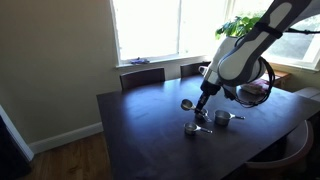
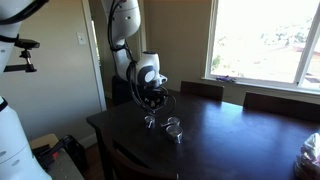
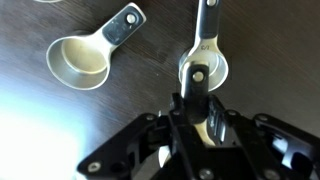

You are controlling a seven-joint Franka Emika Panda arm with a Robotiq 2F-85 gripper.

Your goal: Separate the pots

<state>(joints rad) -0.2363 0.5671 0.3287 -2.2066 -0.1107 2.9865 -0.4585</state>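
1. On the dark table (image 1: 140,135), the wrist view shows two shiny measuring cups lying bowl-up and apart, not nested. The larger cup (image 3: 80,62) has its handle angled aside, and the smaller cup (image 3: 205,68) has its handle pointing straight away.
2. The gripper (image 3: 197,102) hangs directly over the smaller cup. Its fingers appear drawn close together, pinching the handle of another measuring cup.
3. Step in hand, as judged: a late stage, with the held cup being placed or let go. The next move calls for a clean lowering to the table and release that does not catch its handle or nudge it toward the larger cup.
4. No brand, label or writing is readable on any item.
5. Beyond the table stand chairs (image 1: 143,75) and a bright window (image 1: 160,25).
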